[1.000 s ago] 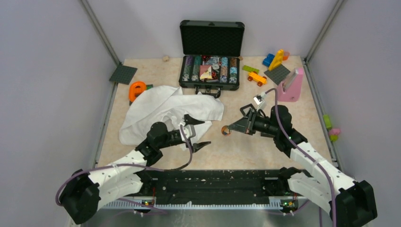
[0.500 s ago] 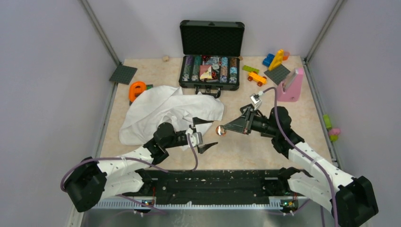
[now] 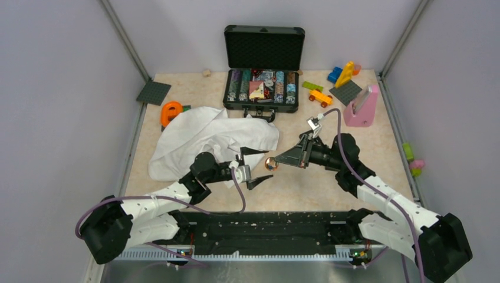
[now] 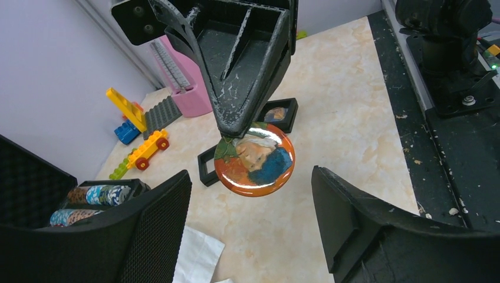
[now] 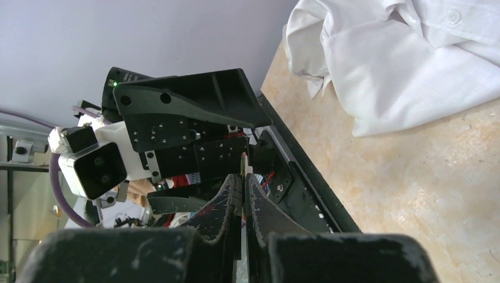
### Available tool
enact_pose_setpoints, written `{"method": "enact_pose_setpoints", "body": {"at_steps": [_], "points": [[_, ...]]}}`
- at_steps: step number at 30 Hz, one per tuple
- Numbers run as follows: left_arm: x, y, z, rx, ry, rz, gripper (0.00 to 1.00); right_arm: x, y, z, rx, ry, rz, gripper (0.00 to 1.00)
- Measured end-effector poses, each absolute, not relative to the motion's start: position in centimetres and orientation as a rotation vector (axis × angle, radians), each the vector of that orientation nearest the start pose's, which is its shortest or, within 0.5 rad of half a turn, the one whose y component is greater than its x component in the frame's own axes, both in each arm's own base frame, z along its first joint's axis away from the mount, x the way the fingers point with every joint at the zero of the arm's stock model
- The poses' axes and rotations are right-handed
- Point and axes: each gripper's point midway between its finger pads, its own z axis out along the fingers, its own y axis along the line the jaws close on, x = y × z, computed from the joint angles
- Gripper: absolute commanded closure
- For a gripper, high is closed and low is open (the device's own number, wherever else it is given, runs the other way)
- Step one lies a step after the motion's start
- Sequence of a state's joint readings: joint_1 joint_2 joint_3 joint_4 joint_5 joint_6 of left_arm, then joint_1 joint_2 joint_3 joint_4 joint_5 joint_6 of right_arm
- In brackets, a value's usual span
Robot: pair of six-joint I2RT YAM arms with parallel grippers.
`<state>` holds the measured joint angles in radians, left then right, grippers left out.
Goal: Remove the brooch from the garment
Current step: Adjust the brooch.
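Brooch [image 4: 255,159] is clamped by right end effector [image 3: 279,163], at 3 o'clock between left end effector's [image 3: 265,166] spread jaws, untouched.

No words, numbers or signs can be read in any of the views. The brooch [image 4: 255,159] has a small painted picture on it, not letters. The chips [image 3: 280,86] in the black case [image 3: 263,50] have patterns that are too small to read.
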<state>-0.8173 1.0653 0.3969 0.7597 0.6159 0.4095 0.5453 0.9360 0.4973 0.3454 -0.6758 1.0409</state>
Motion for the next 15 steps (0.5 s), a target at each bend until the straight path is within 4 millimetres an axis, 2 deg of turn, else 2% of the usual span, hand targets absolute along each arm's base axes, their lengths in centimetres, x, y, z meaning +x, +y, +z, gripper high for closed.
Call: {"method": "enact_pose_setpoints", "body": {"at_steps": [4, 8, 15], "points": [[17.31, -31.69, 22.28, 1.265, 0.892, -0.793, 0.24, 18.12, 27.42, 23.88, -0.133, 1.96, 1.688, 1.0], [17.17, -31.74, 22.37, 1.265, 0.89, -0.804, 0.33, 17.94, 27.64, 24.04, -0.146, 1.952, 1.694, 1.0], [17.09, -31.84, 22.85, 1.261, 0.877, -0.811, 0.31, 17.94, 27.69, 24.08, -0.145, 1.949, 1.693, 1.0]]}}
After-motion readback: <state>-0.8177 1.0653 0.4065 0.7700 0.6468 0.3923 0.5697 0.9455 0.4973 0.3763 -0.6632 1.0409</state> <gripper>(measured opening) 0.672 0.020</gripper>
